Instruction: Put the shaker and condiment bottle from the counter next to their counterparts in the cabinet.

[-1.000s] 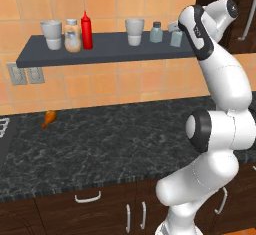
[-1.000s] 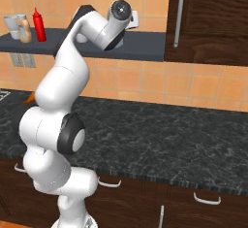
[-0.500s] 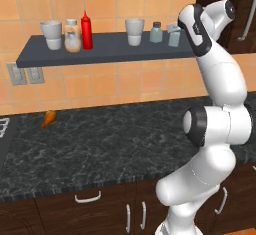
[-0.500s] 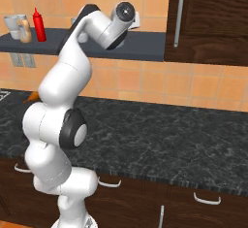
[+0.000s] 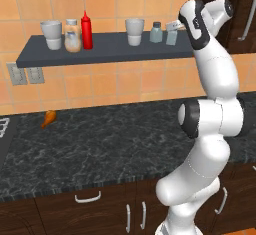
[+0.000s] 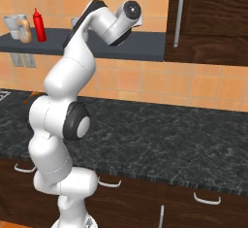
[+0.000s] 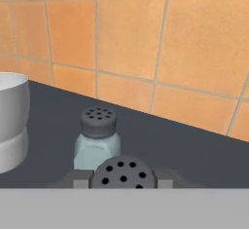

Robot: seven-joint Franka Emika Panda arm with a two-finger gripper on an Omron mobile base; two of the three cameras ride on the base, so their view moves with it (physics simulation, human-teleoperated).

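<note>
The pincer (image 7: 122, 180) is clenched on the shaker (image 7: 123, 172), whose dark perforated cap sits between the two finger tips at the bottom of the hand view. In the left base view the held shaker (image 5: 172, 36) hangs at the right end of the cabinet (image 5: 115, 51), just over its dark shelf board, with the arm reaching up to it from below.

Taking the held shaker as the landmark: its counterpart shaker (image 7: 97, 138) stands upright just beyond it in the hand view, close but whether they touch cannot be told. In the left base view that counterpart shaker (image 5: 156, 32) is just to the left of the held one. Further left of it stands a white cup (image 5: 134, 31), whose side also shows at the left edge of the hand view (image 7: 10, 121).

Well to the left of the held shaker, near the far end of the cabinet, the condiment bottle (image 5: 86, 30) stands upright on the shelf, just beside the orange-tinted jar (image 5: 73, 35), and another white cup (image 5: 52, 34) stands on the jar's far side. The right base view shows the same red bottle (image 6: 38, 25) at the left end of the shelf.

Below the held shaker lies the bench (image 5: 100, 144), with a small orange item (image 5: 48, 118) on it far to the left.
</note>
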